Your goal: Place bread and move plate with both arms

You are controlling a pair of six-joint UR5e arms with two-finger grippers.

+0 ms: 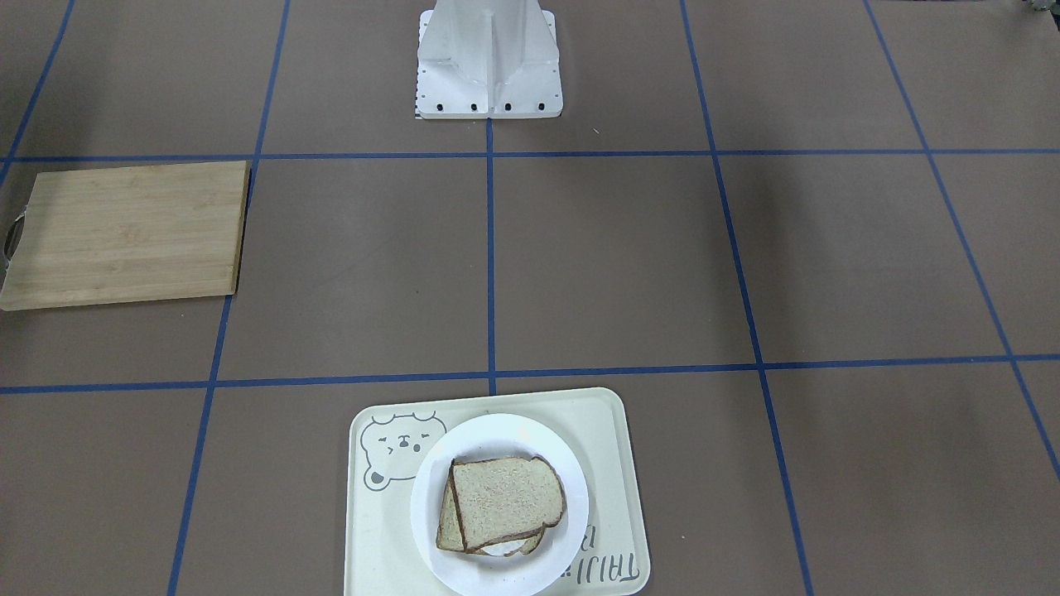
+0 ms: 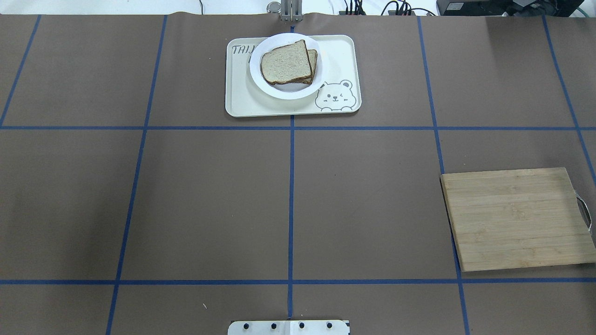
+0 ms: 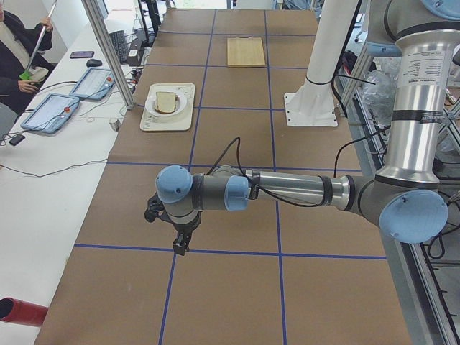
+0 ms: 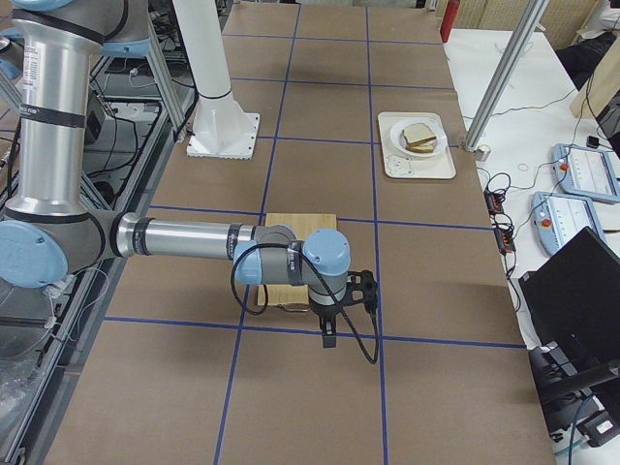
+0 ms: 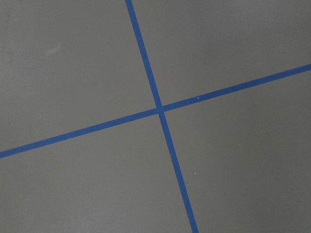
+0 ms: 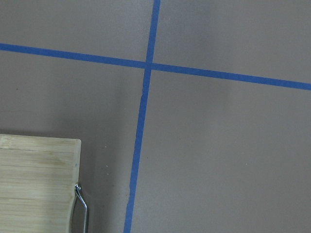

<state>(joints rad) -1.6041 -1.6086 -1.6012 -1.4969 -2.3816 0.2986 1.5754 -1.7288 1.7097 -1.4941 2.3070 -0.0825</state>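
The bread (image 1: 507,501) is a plain slice lying on top of a second slice on the white plate (image 1: 497,437). The plate sits on a cream tray with a bear drawing (image 1: 613,463) at the table's far middle. In the overhead view the bread (image 2: 285,63), the plate (image 2: 288,91) and the tray (image 2: 242,95) show the same way. My left gripper (image 3: 180,248) hangs over bare table at the left end, far from the plate. My right gripper (image 4: 327,339) hangs just past the wooden board. Both show only in side views, and both are open.
A wooden cutting board (image 2: 512,218) with a metal handle lies on my right side; its corner shows in the right wrist view (image 6: 34,184). The white robot base (image 1: 489,66) stands at the near middle edge. Blue tape lines grid the brown table.
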